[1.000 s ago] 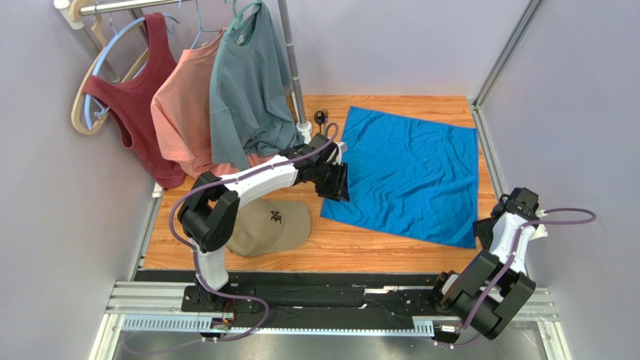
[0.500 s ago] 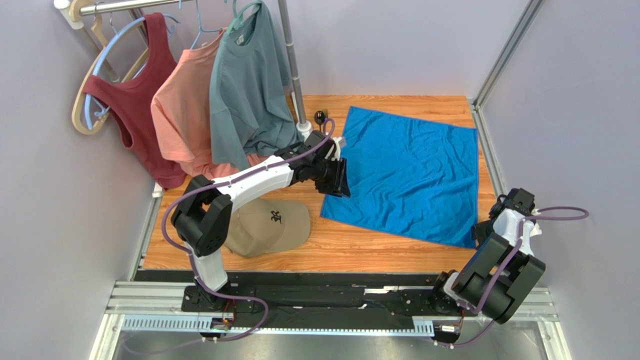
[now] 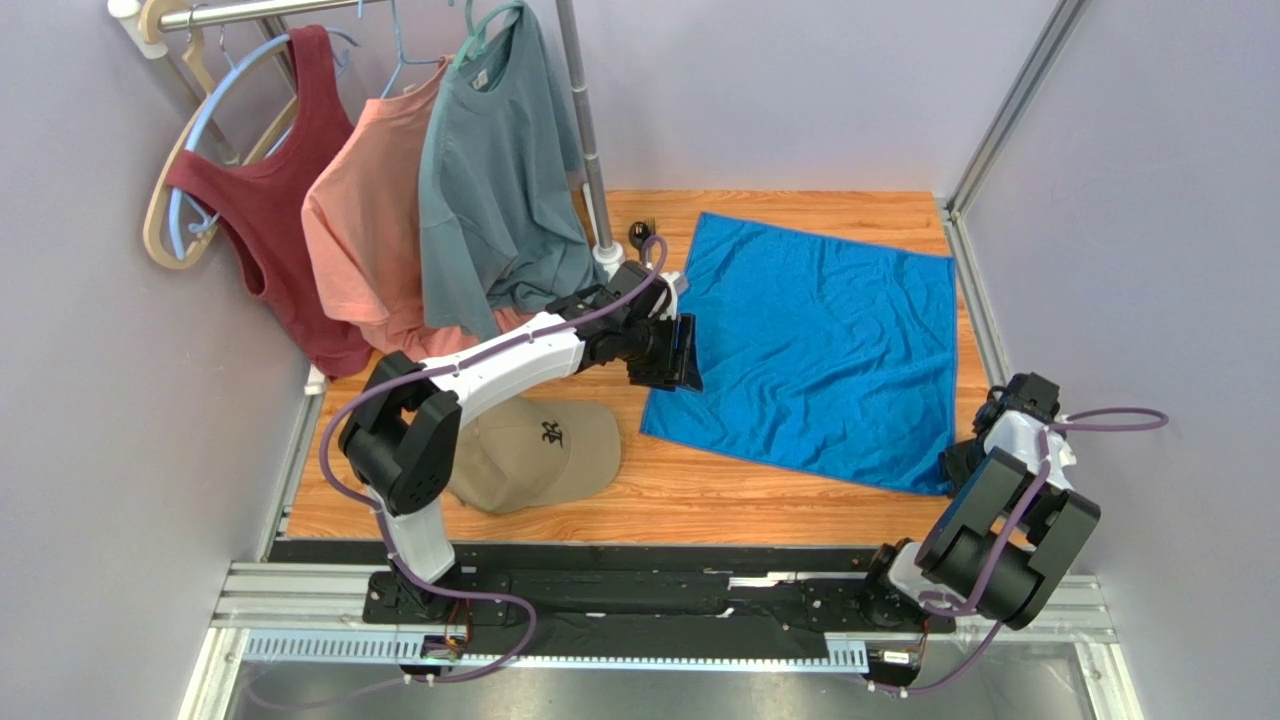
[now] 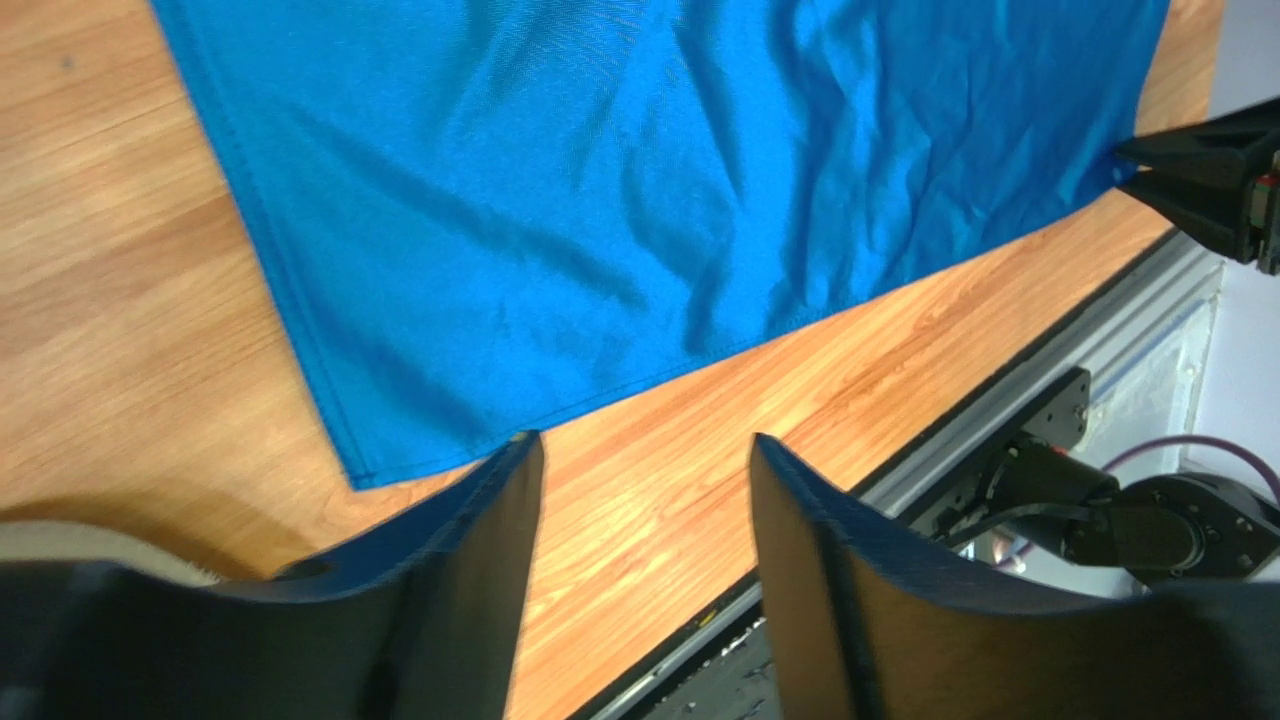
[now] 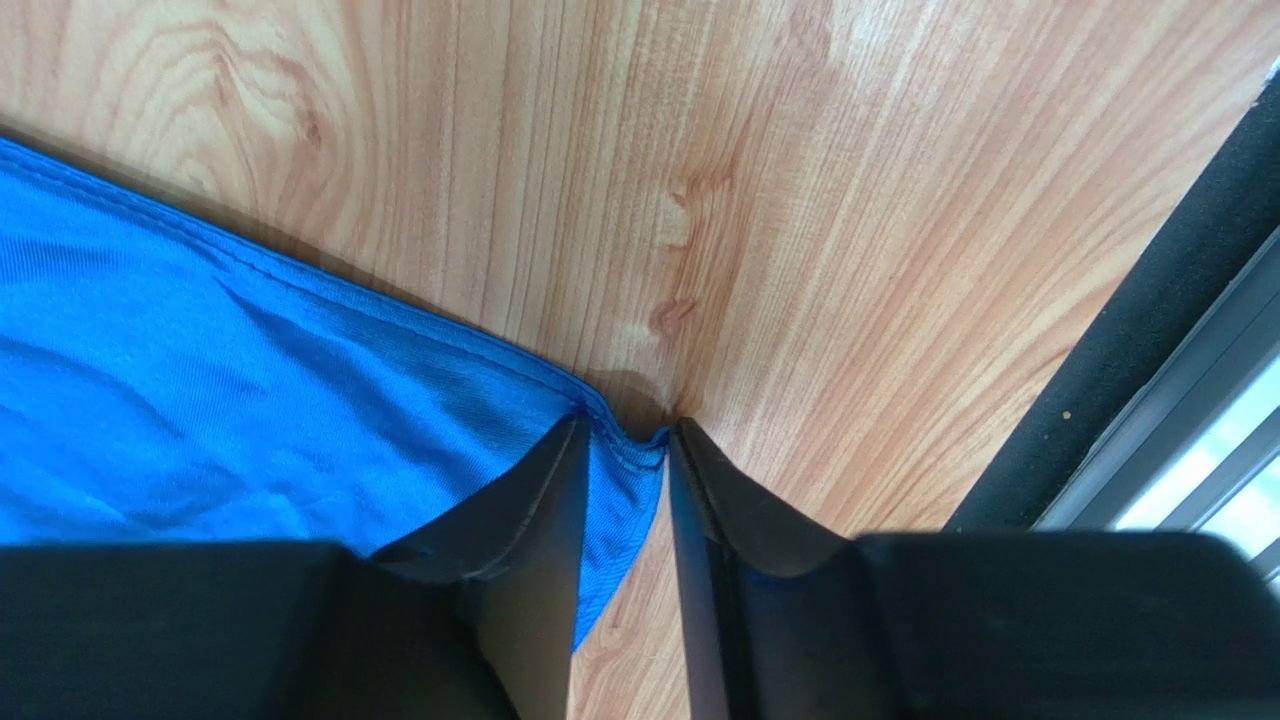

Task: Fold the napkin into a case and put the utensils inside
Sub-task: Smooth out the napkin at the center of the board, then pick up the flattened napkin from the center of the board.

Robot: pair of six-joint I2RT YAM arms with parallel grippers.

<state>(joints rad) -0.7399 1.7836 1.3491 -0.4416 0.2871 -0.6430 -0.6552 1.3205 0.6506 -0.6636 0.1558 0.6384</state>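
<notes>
Now the right fingers (image 5: 519, 525) were closing, the napkin (image 5: 226, 405) corner between them; left fingers (image 4: 466, 570) stood spread, empty, so the first fold looked nearly ready.

I see the napkin (image 3: 819, 348) spread open in a single layer, bright royal-blue, slightly shiny and lightly creased. It lies on the right half of the wooden worktop (image 3: 706, 488), skewed a little to its edges. Its near right corner sits between the closing fingers of the right hand (image 5: 649, 435).
</notes>
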